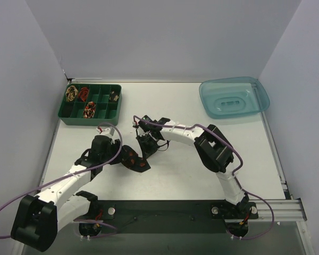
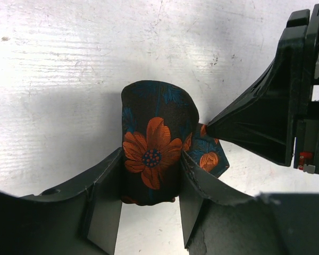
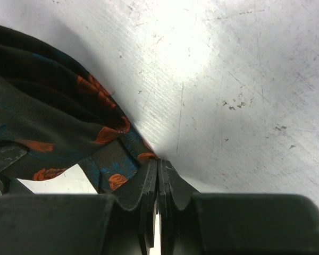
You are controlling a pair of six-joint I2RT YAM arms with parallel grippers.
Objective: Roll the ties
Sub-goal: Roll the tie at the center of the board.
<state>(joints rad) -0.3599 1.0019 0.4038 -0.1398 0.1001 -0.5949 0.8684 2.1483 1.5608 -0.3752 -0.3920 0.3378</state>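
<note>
A dark tie with orange flowers stands rolled into a coil on the table, near the middle. My left gripper has a finger on each side of the coil and is shut on it. A short loose end sticks out to the coil's right. My right gripper is shut, with its tips on the table right at the edge of that loose end; I cannot tell whether any fabric is pinched. It comes in from the right in the left wrist view. More rolled ties sit in the green tray.
The green divided tray stands at the back left with several small coils in its compartments. A translucent blue tub lies at the back right. White walls enclose the table on three sides.
</note>
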